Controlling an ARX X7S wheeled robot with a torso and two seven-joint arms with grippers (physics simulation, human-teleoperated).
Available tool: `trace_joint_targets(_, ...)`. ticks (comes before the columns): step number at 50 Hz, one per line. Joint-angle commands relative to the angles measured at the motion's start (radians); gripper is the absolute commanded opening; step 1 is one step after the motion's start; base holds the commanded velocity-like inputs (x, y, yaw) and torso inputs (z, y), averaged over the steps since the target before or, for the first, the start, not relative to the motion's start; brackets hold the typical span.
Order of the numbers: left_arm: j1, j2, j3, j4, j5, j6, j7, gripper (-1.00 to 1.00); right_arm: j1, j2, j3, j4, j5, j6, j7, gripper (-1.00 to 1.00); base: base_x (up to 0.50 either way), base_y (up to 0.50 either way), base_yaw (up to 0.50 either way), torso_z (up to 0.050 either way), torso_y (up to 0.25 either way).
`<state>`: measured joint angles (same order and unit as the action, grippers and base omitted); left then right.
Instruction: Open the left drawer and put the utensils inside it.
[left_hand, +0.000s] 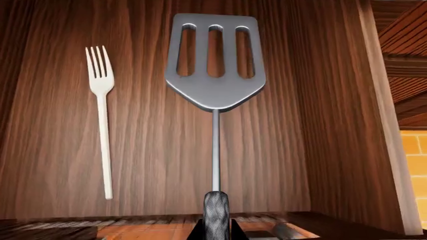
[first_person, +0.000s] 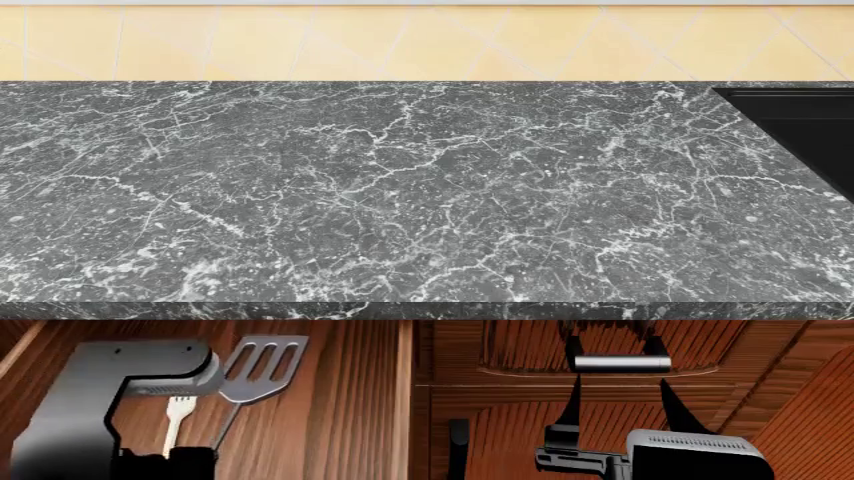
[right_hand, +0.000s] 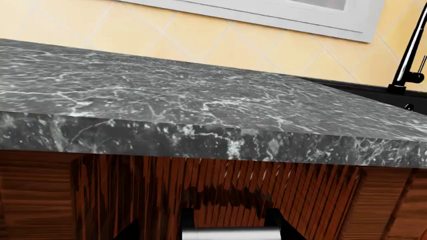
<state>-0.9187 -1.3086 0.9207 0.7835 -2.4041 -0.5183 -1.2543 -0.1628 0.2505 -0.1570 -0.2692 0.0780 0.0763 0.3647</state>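
My left arm (first_person: 100, 400) showing boxy black-and-grey shell; right gripper (first_person: 617, 385) showing black fingers (first_person: 571, 400), grey ribbed wrist housing.

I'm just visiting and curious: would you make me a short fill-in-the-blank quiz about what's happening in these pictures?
1. The white fork lies on the floor of the open ____.
2. The left gripper is shut on the handle of the ____.
3. The spatula's blade has ____ slots.
4. The countertop is dark grey ____ with white veins.

Missing words: drawer; spatula; three; marble
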Motion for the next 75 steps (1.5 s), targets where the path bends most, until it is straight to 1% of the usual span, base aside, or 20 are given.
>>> trace_joint_targets(1, -0.047, 0.110, 0.046, -0.083, -0.019, -0.061, -0.097, -1.00, 0.000, 0.002, -0.002, 0.000, 0.002, 0.000, 0.002, 1.00, 0.00, 0.00, 0.00, 0.000, 0.000)
trace_joint_targets(9, -0.073, 0.176, 0.076, -0.228, 0.019, -0.132, -0.073, -1.00, 0.001, 0.005, -0.004, 0.000, 0.004, -0.001, 0.005, 1.00, 0.00, 0.00, 0.00, 0.000, 0.000)
trace_joint_targets(16, -0.072, 0.205, 0.085, -0.294, 0.056, -0.153, -0.031, -1.00, 0.001, 0.007, -0.007, 0.001, 0.006, -0.001, 0.008, 1.00, 0.00, 0.00, 0.00, 0.000, 0.000)
trace_joint_targets(24, -0.085, 0.259, 0.104, -0.379, 0.098, -0.188, 0.001, -1.00, 0.002, 0.010, -0.009, 0.001, 0.008, -0.001, 0.011, 1.00, 0.00, 0.00, 0.00, 0.000, 0.000)
trace_joint_targets(31, -0.064, 0.295, 0.117, -0.470, 0.167, -0.202, 0.081, -1.00, 0.002, 0.012, -0.012, 0.001, 0.010, -0.002, 0.014, 1.00, 0.00, 0.00, 0.00, 0.000, 0.000)
trace_joint_targets(46, -0.021, 0.341, 0.133, -0.583, 0.299, -0.188, 0.198, -1.00, 0.003, 0.017, -0.016, 0.001, 0.014, -0.002, 0.020, 1.00, 0.00, 0.00, 0.00, 0.000, 0.000)
trace_joint_targets(66, 0.056, 0.355, 0.130, -0.617, 0.445, -0.105, 0.312, -1.00, 0.004, 0.023, -0.022, 0.001, 0.019, -0.003, 0.027, 1.00, 0.00, 0.00, 0.00, 0.000, 0.000)
trace_joint_targets(75, 0.091, 0.379, 0.138, -0.657, 0.501, -0.072, 0.373, -1.00, 0.005, 0.026, -0.025, 0.001, 0.021, -0.004, 0.030, 1.00, 0.00, 0.00, 0.00, 0.000, 0.000)
